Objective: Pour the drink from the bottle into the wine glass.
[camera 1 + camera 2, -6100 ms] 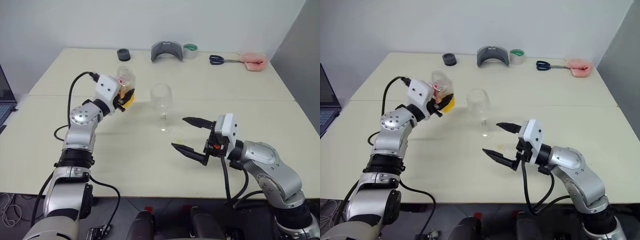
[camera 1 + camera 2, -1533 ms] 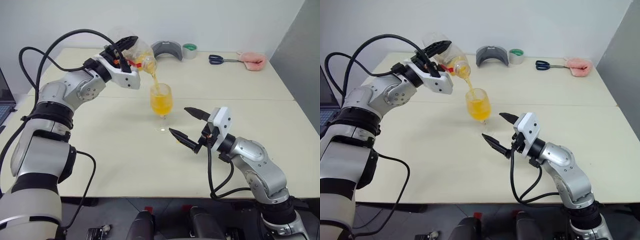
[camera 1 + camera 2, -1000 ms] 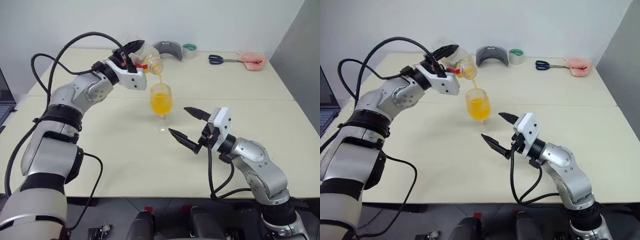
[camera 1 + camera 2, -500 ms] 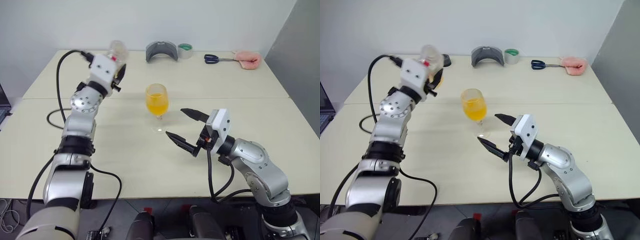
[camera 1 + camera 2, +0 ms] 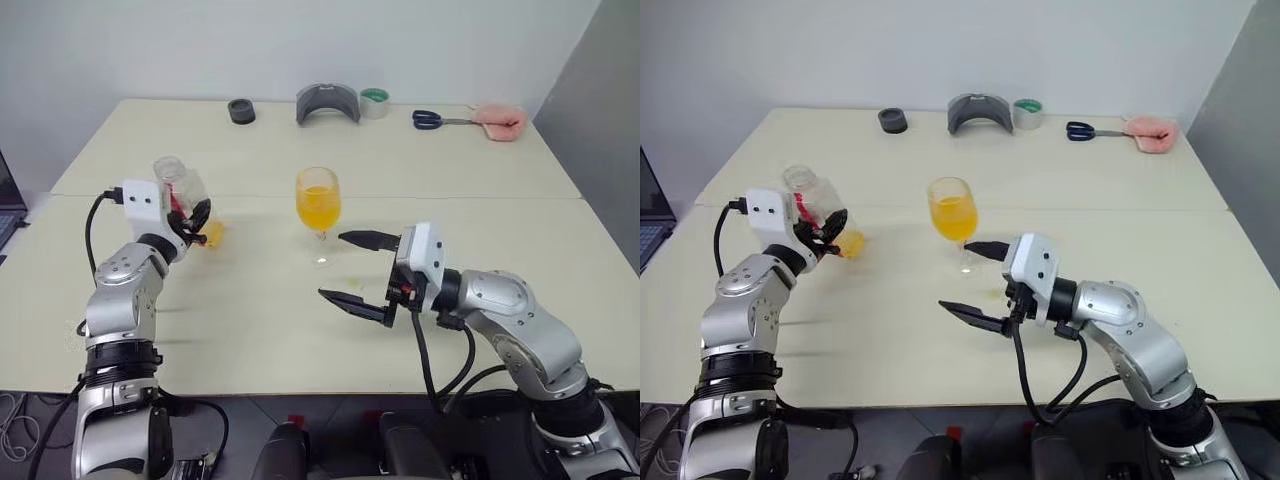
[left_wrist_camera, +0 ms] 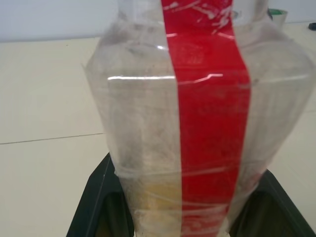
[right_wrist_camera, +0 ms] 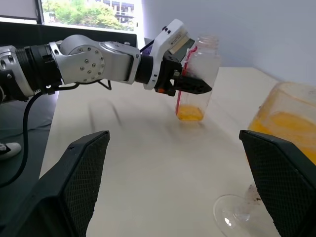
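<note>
The wine glass (image 5: 318,200) stands mid-table, its bowl about half full of the orange drink (image 5: 318,209). My left gripper (image 5: 196,222) is shut on the bottle (image 5: 185,200), a clear, uncapped one with a red strip, held nearly upright at the table's left; a little drink (image 5: 211,235) sits at its bottom. From the left wrist, the bottle (image 6: 197,123) stands between the two black fingers (image 6: 96,207). My right gripper (image 5: 352,270) hangs open just in front of the glass's foot, empty. In the right wrist view the bottle (image 7: 197,74) and the glass (image 7: 281,138) both show.
Along the far edge lie a black cap (image 5: 240,110), a grey curved holder (image 5: 327,101), a tape roll (image 5: 375,101), scissors (image 5: 438,120) and a pink cloth (image 5: 500,120). A laptop's edge (image 5: 8,205) shows at far left.
The left arm has swung the bottle away from the glass, down and to the left, and turned it back upright. The pouring has stopped. The right gripper has barely shifted.
</note>
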Available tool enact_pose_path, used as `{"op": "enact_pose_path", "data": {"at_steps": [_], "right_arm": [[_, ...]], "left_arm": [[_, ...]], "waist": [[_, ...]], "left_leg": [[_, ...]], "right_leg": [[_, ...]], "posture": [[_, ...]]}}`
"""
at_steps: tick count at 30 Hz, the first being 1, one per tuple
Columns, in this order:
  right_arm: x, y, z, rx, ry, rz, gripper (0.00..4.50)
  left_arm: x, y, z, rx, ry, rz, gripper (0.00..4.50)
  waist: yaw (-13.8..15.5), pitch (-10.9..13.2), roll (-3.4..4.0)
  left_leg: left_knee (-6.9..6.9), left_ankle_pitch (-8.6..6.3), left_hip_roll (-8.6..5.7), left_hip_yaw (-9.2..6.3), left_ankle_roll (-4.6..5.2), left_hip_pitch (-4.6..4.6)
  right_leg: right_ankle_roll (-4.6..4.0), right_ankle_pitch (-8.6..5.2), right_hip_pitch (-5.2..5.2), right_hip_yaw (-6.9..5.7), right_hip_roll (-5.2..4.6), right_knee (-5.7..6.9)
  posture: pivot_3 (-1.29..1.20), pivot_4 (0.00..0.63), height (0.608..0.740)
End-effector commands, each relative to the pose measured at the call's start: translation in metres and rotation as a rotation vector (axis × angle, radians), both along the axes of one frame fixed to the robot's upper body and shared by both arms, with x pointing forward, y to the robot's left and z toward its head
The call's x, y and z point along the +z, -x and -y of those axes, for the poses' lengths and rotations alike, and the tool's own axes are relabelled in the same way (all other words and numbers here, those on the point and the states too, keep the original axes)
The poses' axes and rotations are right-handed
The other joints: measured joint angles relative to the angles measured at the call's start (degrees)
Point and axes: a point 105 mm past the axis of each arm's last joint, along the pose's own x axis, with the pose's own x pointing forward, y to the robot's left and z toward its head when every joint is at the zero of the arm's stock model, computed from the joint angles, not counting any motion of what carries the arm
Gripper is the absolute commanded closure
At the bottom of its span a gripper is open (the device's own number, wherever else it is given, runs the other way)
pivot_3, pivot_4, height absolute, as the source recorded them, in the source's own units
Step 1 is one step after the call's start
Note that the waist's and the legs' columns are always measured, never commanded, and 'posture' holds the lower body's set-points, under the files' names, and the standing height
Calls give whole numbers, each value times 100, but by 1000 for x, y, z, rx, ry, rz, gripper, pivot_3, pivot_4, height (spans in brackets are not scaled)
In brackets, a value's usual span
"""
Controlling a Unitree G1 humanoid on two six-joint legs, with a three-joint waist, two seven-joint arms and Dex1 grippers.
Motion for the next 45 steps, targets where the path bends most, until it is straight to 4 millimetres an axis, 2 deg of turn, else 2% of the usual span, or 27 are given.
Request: {"op": "enact_pose_path", "data": {"at_steps": [1,7,15,16,20,28,32,38,45], "right_arm": [[7,-1,-3,10,5,40,0],[8,-7,-4,-21,14,54,0],[4,-4,-1,-31,21,34,0],[4,-3,0,-34,21,31,0],[0,-1,5,-39,16,6,0],[-17,1,22,-92,-7,-33,0],[-38,-15,34,-232,-73,-78,0],[-54,-26,45,-425,-228,-154,0],[-67,-42,76,-681,-255,-50,0]], "left_arm": [[9,2,-2,-3,10,46,2719],[-4,1,-7,-5,13,20,2719],[-6,3,-5,-33,-14,37,153],[-7,3,-3,-43,-22,35,7],[-10,7,3,-65,-43,36,7],[-14,24,-3,-10,-86,41,7],[-15,37,-5,67,-114,63,7],[-25,70,12,52,-80,33,7],[-37,91,25,67,-16,27,7]], "waist": [[10,0,0],[23,-1,-1],[24,-1,-1],[24,-1,-1],[24,-1,-1],[36,-1,-2],[37,-3,-4],[46,-3,-5],[96,-4,-4]], "left_leg": [[-1,0,0,1,0,0],[-3,0,1,3,0,1],[-3,0,1,1,0,0],[-3,0,1,1,0,0],[-5,0,2,1,0,0],[-7,-1,4,0,1,0],[-10,-1,4,2,1,4],[-13,-1,18,-1,1,3],[-13,-1,5,9,1,11]], "right_leg": [[0,0,-1,1,0,0],[0,0,-1,0,1,-2],[0,0,-1,1,0,-3],[0,0,-1,3,0,-3],[0,0,-1,3,0,-3],[0,0,0,4,-1,-9],[0,0,2,6,-1,-10],[0,0,0,12,-6,-9],[0,0,16,6,-1,-22]], "posture": [[0,150,740],[0,150,740],[0,150,740],[0,150,740],[0,150,740],[0,150,740],[0,150,740],[0,150,740],[0,150,740]]}}
